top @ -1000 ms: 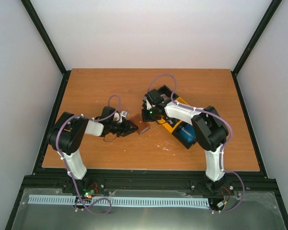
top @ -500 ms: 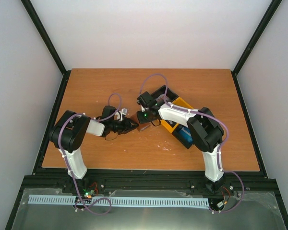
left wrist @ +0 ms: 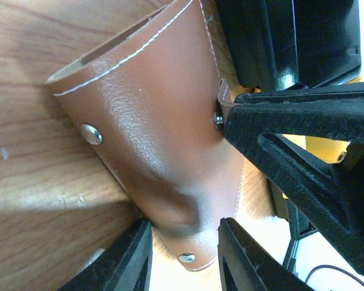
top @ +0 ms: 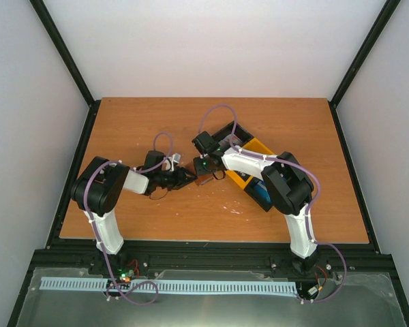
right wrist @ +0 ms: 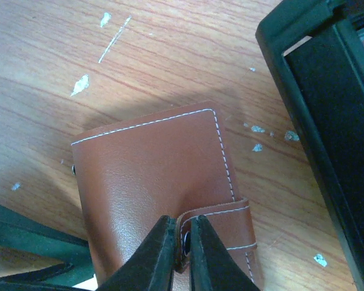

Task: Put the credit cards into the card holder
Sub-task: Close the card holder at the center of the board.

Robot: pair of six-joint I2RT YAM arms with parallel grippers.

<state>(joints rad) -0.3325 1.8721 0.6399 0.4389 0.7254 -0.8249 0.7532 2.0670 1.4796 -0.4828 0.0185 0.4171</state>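
R gripper is at card holder, mid-worktop.
L gripper clamps card holder's end to steady it; R fingers narrow, pinching snap tab, prob. to unsnap.

Smooth brown leather or imitation for the wallet, softly glossy, with fine white thread stitching along the edges. Shiny metal for its snap studs. Wood-grain table, satin, flecked with small white scuffs. Glossy hard plastic on the black bin; smooth plastic on the yellow bin beside it. Black plastic with a dull sheen on the fingers. Smooth white and black plastic shells on the arms.
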